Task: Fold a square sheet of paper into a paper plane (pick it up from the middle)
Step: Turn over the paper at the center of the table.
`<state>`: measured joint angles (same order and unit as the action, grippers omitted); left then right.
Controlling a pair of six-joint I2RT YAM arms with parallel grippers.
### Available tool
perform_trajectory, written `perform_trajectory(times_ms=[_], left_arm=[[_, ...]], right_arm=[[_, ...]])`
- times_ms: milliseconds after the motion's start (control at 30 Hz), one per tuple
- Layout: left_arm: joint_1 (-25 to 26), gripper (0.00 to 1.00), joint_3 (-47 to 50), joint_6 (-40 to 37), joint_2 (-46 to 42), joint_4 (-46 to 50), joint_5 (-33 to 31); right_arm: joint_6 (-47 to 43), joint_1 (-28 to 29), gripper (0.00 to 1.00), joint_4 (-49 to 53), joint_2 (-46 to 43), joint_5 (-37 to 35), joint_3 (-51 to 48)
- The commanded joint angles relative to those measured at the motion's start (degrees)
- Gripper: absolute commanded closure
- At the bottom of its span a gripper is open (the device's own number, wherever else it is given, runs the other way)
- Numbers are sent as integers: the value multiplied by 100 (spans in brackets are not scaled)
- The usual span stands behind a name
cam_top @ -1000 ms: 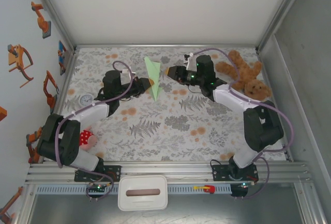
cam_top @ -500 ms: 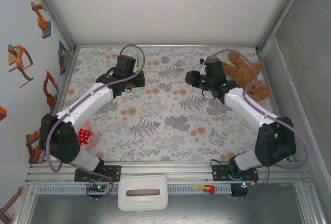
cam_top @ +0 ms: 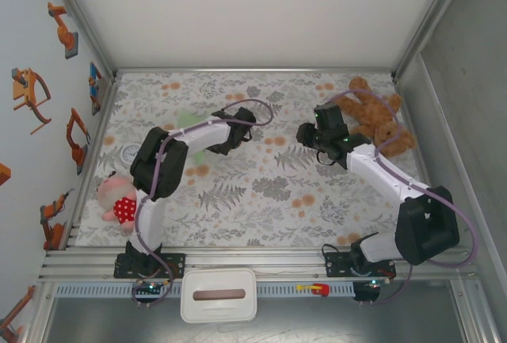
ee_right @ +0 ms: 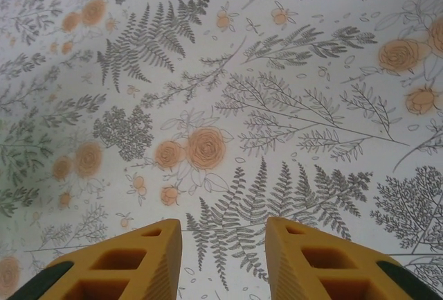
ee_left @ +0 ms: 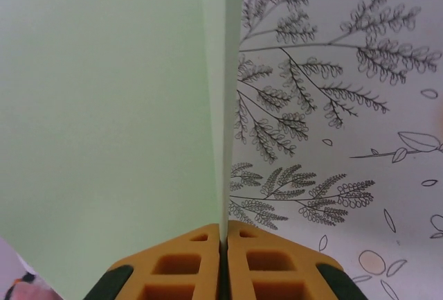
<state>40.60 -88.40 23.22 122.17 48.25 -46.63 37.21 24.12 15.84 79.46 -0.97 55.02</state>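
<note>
Folding: judged done. The paper plane shows a broad wing panel and 1 sharp central crease, so it reads as a folded dart and not as a flat square.
Plane, place: in the left wrist view it covers the left half of the frame, rising from the pads at the bottom centre to the top edge. In the top view it is a faint green blur upper left of centre, beside the left forearm and above the desk.
Left gripper: pinched tight on the plane's middle fold, its 2 yellow pads pressed together with the paper edge between them.
Right gripper: its 2 fingers stand partway apart with nothing between them, over bare floral cloth. In the top view it sits right of centre, near the brown teddy bear.
Pick-up from the middle: judged met, since the grip sits on the central crease.
Left to do: probably only setting the plane down or letting it go.
Cannot tell: whether the far wing matches, as it is hidden behind the fold.
</note>
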Motion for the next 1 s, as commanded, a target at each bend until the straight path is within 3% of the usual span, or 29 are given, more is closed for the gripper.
perform_trajectory(times_ms=[0, 233, 467, 633, 867, 967], left_arm=[[132, 89, -284, 40, 247, 376, -394], [282, 84, -501, 298, 751, 378, 215], [315, 73, -369, 347, 407, 112, 1155], [399, 65, -93, 536, -101, -138, 2198], [416, 54, 1027, 1245, -1212, -1263, 4303], [390, 51, 1583, 1555, -1803, -1791, 4620]], right_arm=[[150, -35, 64, 33, -150, -227, -121], [290, -39, 65, -14, -62, -161, -216], [374, -33, 65, -80, -35, -113, -264], [390, -38, 65, -88, 4, -122, -247], [506, -38, 66, -134, 120, -125, -230], [524, -37, 65, -248, 210, 9, -213]])
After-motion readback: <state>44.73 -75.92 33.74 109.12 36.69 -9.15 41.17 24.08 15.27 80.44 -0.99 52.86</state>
